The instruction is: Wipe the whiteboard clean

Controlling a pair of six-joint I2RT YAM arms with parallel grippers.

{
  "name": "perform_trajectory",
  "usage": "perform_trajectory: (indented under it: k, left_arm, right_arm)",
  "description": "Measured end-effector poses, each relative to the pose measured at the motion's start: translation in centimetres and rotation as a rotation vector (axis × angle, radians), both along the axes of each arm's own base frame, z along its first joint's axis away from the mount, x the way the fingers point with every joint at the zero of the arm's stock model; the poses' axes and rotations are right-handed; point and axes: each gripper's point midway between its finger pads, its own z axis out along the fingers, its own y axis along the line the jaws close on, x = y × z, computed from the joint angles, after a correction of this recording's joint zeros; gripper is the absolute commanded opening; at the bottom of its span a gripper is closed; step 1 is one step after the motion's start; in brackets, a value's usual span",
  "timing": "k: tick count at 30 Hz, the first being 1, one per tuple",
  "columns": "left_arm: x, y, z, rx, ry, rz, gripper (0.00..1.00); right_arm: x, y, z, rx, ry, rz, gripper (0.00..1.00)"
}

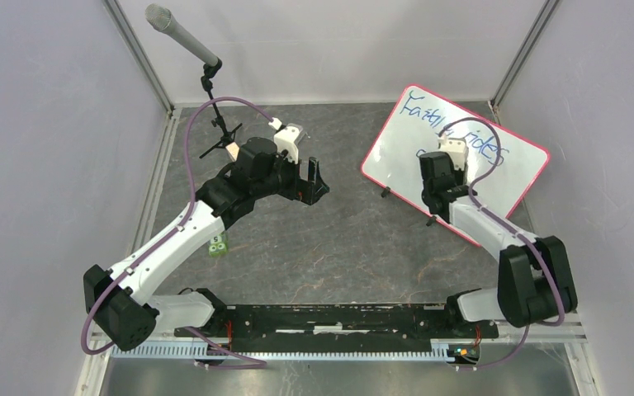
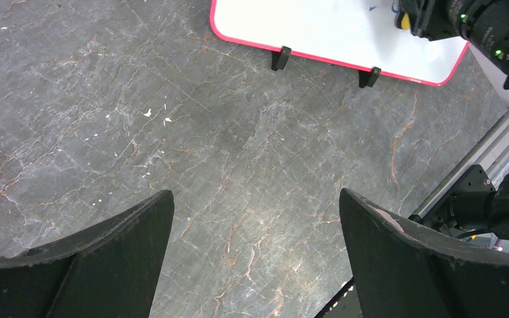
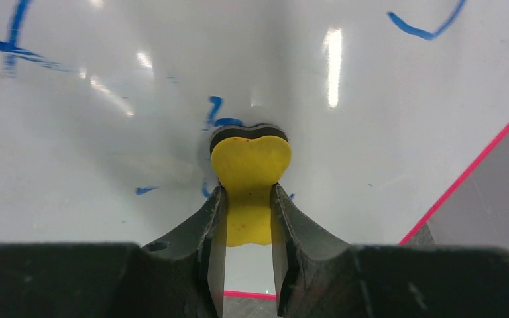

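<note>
Outstretched, right gripper (image 3: 248, 193) presses yellow eraser (image 3: 250, 162) onto the whiteboard (image 1: 399, 148).

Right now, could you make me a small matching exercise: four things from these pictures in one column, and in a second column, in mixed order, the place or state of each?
Column 1
1. whiteboard
2. yellow eraser
3. left gripper
4. microphone

Column 2
A. open, holding nothing
B. at the back right, with blue writing on it
C. at the back left corner
D. pinched in the right gripper, over the white surface

Pairs: 1-B, 2-D, 3-A, 4-C
</note>
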Motion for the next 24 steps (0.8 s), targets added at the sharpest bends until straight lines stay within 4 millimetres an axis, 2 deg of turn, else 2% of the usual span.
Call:
perform_trajectory:
  k: [3, 8, 11, 18, 20, 24]
  left_arm:
    - [0.0, 0.0, 0.0, 0.0, 0.0, 0.0, 1.0]
    - [0.0, 0.0, 0.0, 0.0, 0.0, 0.001, 1.0]
    - [0.0, 0.0, 0.0, 0.001, 0.0, 0.001, 1.0]
    - [0.0, 0.0, 0.0, 0.0, 0.0, 0.001, 1.0]
    - [0.0, 0.0, 0.0, 0.0, 0.0, 0.001, 1.0]
    - [0.0, 0.0, 0.0, -0.001, 0.001, -0.002, 1.0]
  right_arm:
    - [1.1, 1.8, -0.2, -0.021, 0.022, 0.038, 0.22]
    - [3.8, 6.6, -0.7, 0.008, 0.028, 0.149, 0.22]
    - [4.6, 7.9, -1.1, 0.024, 0.033, 0.18, 0.22]
    - [4.4, 7.3, -1.0, 0.043, 0.019, 0.168, 0.22]
    - [3.4, 5.9, -0.7, 0.055, 0.0, 0.146, 0.22]
    - [1.1, 1.8, -0.1, 0.052, -0.03, 0.051, 0.22]
